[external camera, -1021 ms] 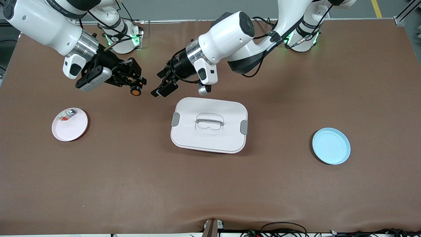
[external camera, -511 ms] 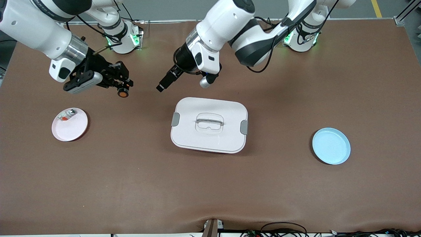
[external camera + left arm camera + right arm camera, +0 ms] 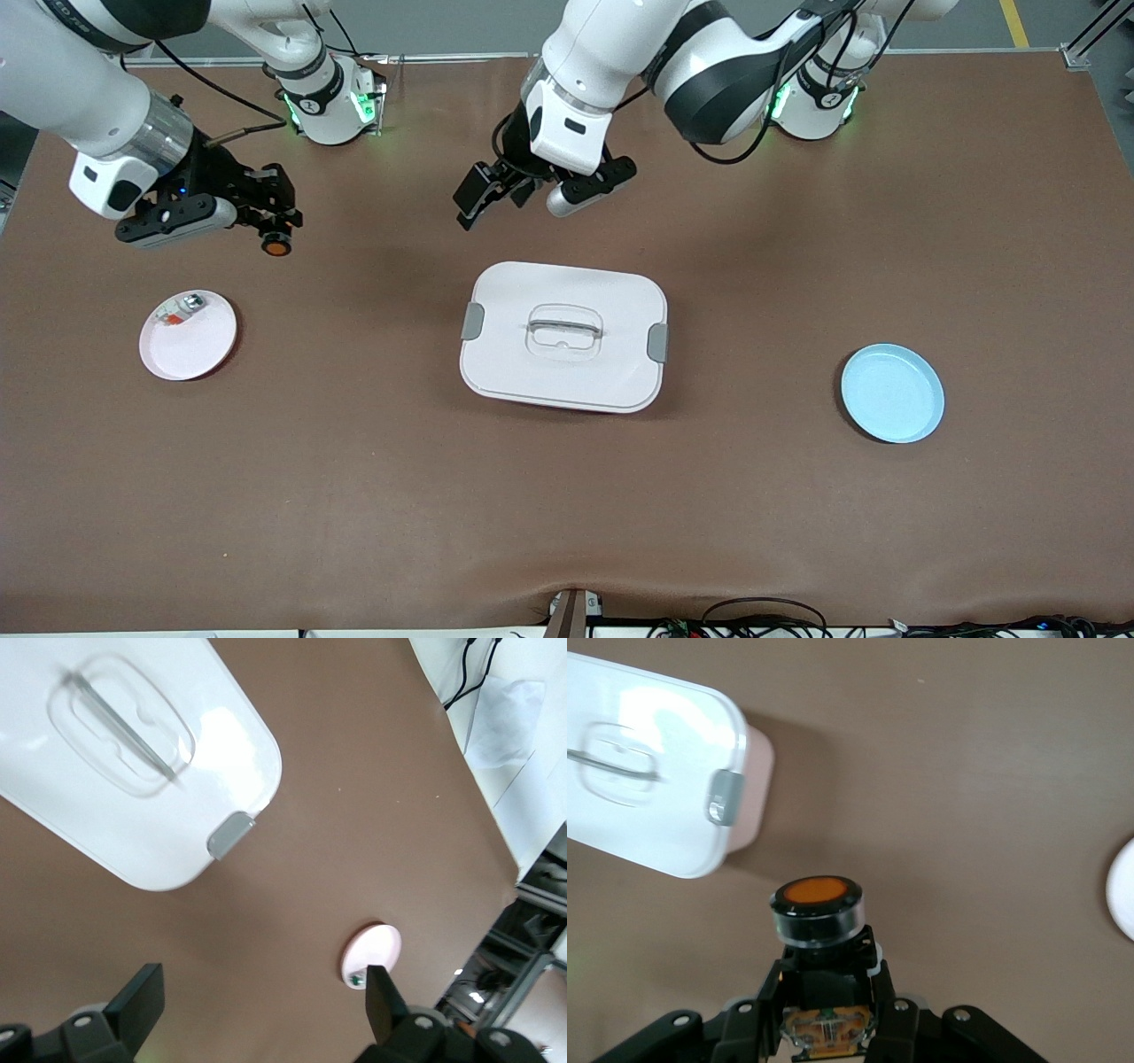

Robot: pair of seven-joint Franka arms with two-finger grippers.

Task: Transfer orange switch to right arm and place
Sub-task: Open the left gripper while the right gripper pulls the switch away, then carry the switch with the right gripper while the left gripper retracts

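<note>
On the brown surface (image 3: 354, 496), nearest me, lie the pink plate (image 3: 188, 335) and the white lidded box (image 3: 563, 337). Over bare cloth farther up, my right gripper (image 3: 276, 232) has its fingers clamped on the orange switch (image 3: 276, 246). I judge the handover done; next I lower it toward the plate. My left gripper (image 3: 496, 188) hangs empty, fingers wide.

Bare table (image 3: 354, 292) lies between the pink plate (image 3: 199, 350) and lidded box (image 3: 563, 335).

Orange switch (image 3: 276, 247) in right gripper (image 3: 273, 232)
</note>
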